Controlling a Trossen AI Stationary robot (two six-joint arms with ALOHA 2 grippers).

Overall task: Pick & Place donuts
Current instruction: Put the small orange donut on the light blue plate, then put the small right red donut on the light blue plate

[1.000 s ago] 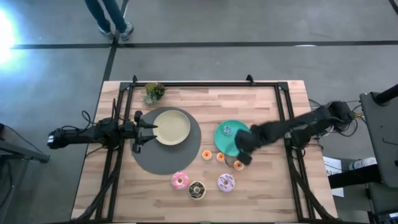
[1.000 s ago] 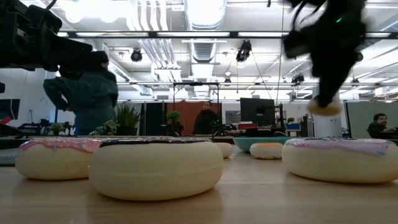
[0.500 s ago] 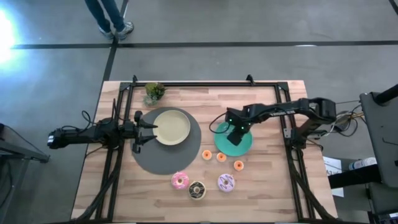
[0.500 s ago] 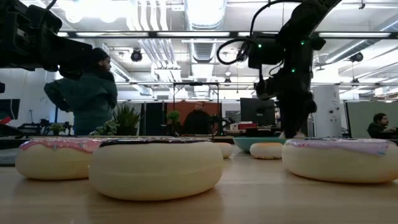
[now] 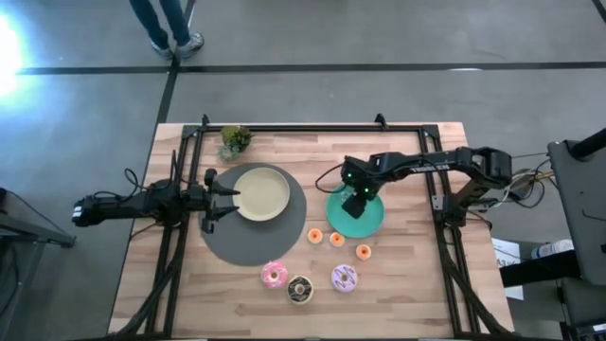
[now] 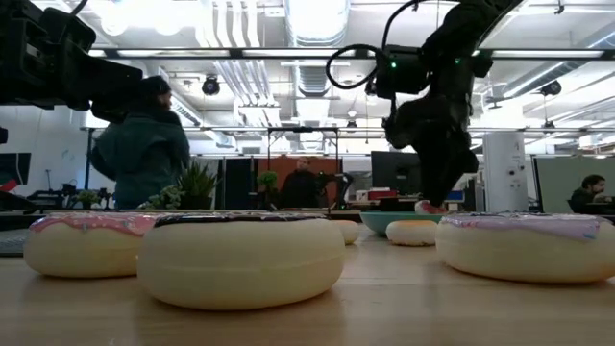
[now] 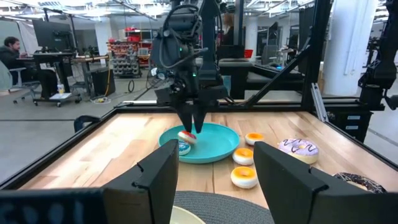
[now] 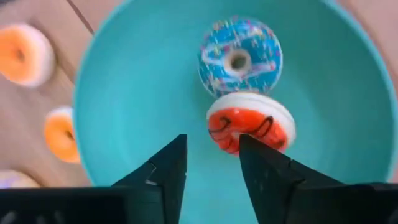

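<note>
My right gripper [image 5: 352, 201] hangs open over the teal plate [image 5: 374, 220], fingers pointing down. In the plate, just below its fingertips [image 8: 212, 140], a mini red donut [image 8: 250, 127] leans against a blue sprinkled donut [image 8: 240, 56]. Three mini orange donuts [image 5: 336, 239] sit on the wood near the plate. The pink [image 5: 275, 275], chocolate [image 5: 300, 289] and lilac [image 5: 344, 278] donuts lie near the front edge. My left gripper [image 5: 227, 194] waits open and level at the beige plate's [image 5: 263, 192] left rim. My right gripper stands with one fingertip [image 8: 252, 149] right over the red donut's rim [image 8: 233, 140]. I cannot tell whether it touches the rim. The donut rests in the teal plate, not between the fingers.
The beige plate sits on a round grey mat [image 5: 241, 248]. A small potted plant [image 5: 234, 140] stands at the far left. Black frame rails [image 5: 312, 128] run along the table's far, left and right sides. A person [image 5: 170, 28] stands beyond the far edge.
My right gripper has swung from above the mini orange donuts toward the far left, over the teal plate, and come down a little. The red donut it carried lifted a second ago now lies in the plate beside the blue one.
</note>
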